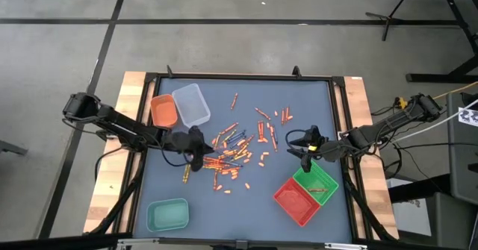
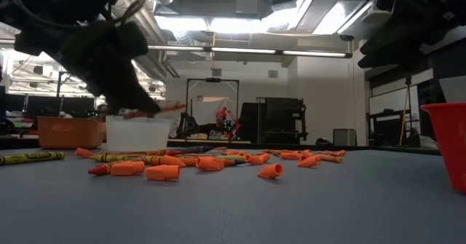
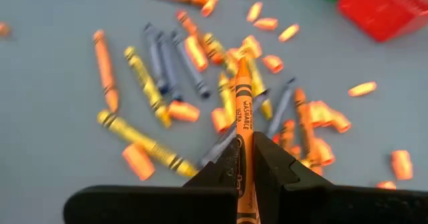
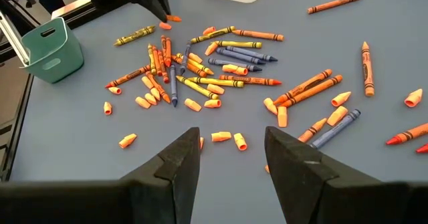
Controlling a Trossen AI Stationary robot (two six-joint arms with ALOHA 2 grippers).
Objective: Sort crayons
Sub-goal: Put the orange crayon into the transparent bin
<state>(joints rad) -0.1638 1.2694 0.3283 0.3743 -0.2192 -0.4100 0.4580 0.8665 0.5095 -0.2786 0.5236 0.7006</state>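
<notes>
Left wrist view shows it best: the left gripper point(image 3: 244, 164) is pinched tight on one orange crayon point(image 3: 243, 110). The crayon sticks straight out between the two dark fingers, with its pointy tip facing away. I think it is held by its back end so the tip stays free and it can be dropped into a tray easily. It has a paper wrap with dark writing on it.

Just under that crayon lies the big pile of crayons point(image 3: 200, 83) on the grey table point(image 3: 53, 130). Most are orange. Some are yellow with dark bands, and a few are blue-grey. Mixed in are many small orange pencil-cap erasers. They lie every which way, some on top of each other.

In the low view the held crayon is up in the air above the pile, so it is lifted and not resting on anything.

The right gripper point(image 4: 233, 158) hangs near the green tray point(image 1: 317, 178) with its fingers partly open and nothing in them. It looks like it is waiting for its turn.

Farther off, the red tray point(image 1: 296, 200) touches the green one. The orange tray point(image 1: 163, 111) and the clear tray point(image 1: 192, 104) sit side by side at the far left of the table. The teal tray point(image 1: 167, 215) sits alone, well away from the pile. The orange tray looks like the right home for this crayon.
</notes>
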